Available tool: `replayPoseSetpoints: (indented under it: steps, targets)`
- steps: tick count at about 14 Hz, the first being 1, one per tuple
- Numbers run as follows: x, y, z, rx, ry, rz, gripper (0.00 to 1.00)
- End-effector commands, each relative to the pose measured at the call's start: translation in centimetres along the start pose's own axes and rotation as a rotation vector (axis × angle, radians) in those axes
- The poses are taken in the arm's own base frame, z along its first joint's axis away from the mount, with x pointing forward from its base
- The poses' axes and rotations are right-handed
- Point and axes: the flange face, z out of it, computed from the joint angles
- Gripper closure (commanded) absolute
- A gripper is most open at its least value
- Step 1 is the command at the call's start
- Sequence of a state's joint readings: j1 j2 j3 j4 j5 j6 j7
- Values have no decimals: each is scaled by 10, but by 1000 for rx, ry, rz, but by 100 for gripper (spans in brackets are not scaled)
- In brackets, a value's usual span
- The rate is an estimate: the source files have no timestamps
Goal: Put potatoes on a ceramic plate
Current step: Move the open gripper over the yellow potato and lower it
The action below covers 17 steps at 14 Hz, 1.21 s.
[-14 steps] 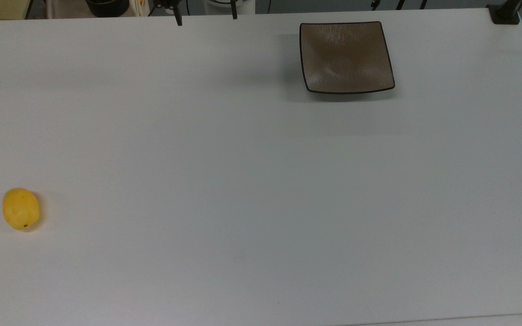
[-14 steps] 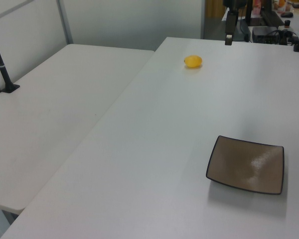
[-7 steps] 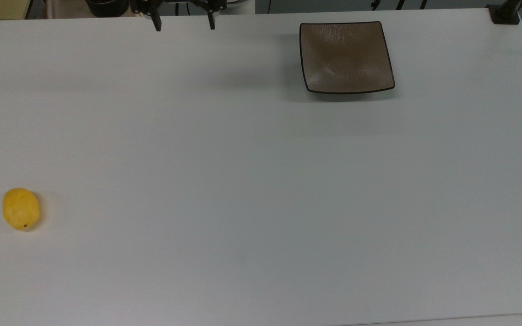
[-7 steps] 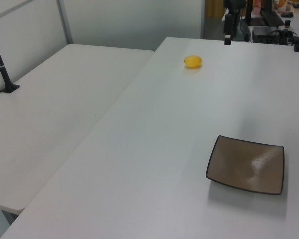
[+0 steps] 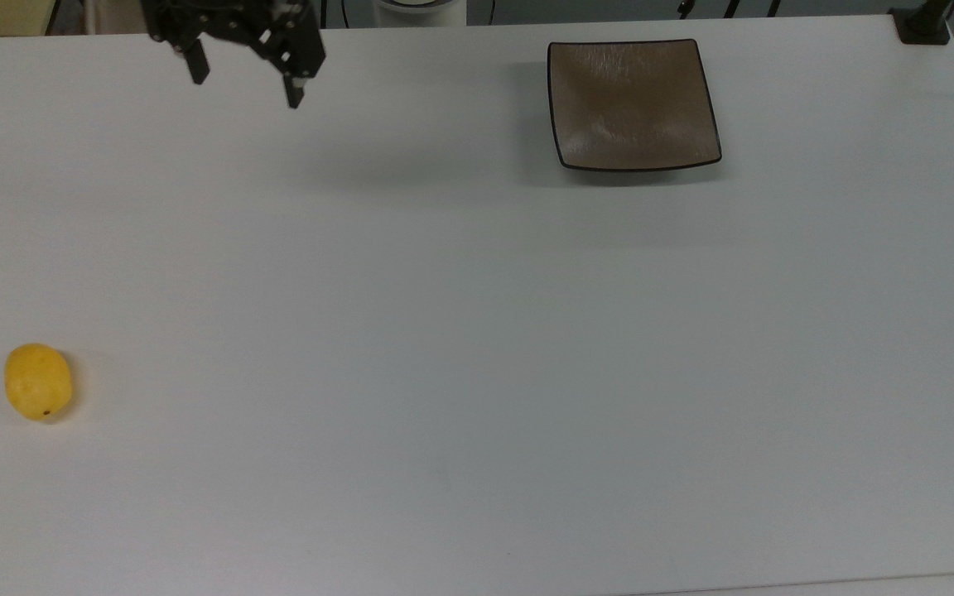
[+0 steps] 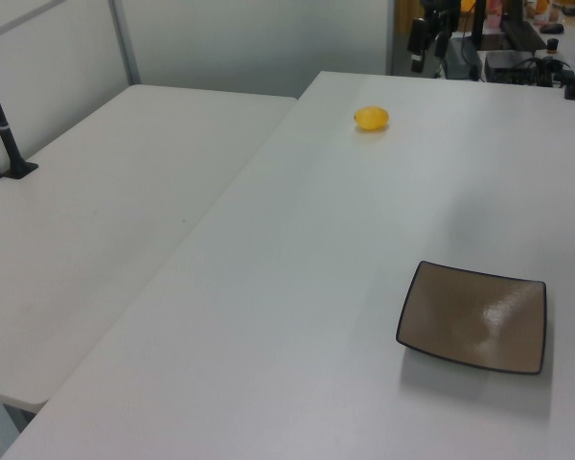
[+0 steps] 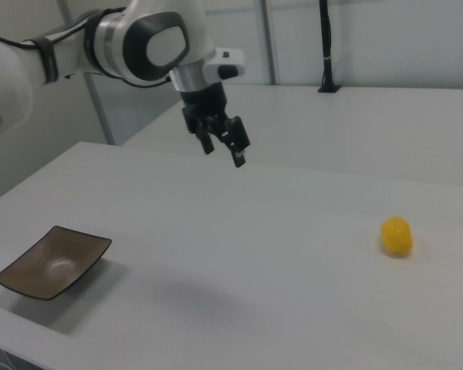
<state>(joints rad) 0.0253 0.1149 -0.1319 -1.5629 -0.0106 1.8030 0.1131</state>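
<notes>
Spreading across nearly the whole top view, one white counter (image 5: 477, 331) carries two things; its near edge and both sides run out of the picture there. A second white counter (image 6: 105, 230) adjoins it on the left view's left.

One arm (image 7: 100, 38) reaches in from the right view's upper left, white with dark joints, its base cut off by the picture's edge. In the top view it enters at the upper edge, where its upper parts are cropped away.

One ceramic plate (image 5: 633, 103), square, brown and glossy with a thin dark rim, lies flat near the far edge of the counter in the top view, right of centre, with nothing on it. A pale glare on its surface blurs any texture.

One gripper (image 5: 245, 87), black, hangs above the counter at the top view's upper left, its two fingers (image 5: 295, 91) spread wide apart with nothing between them. In the left view it is small and partly lost against dark clutter behind.

One lemon (image 5: 38, 382), small, bright yellow and egg-shaped, rests on the counter at the top view's far left, well apart from plate and gripper.
</notes>
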Motion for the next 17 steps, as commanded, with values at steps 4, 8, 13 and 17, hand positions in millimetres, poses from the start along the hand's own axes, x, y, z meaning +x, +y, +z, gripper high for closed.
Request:
replayPoseSetpoints:
  steps: [4,8,13,17]
  targets:
    - [65,31,25,-38,130,179,0]
    - [90,50,50,-40,216,227,0]
    - [124,77,95,-46,320,258,0]
    - [141,97,139,-70,416,213,0]
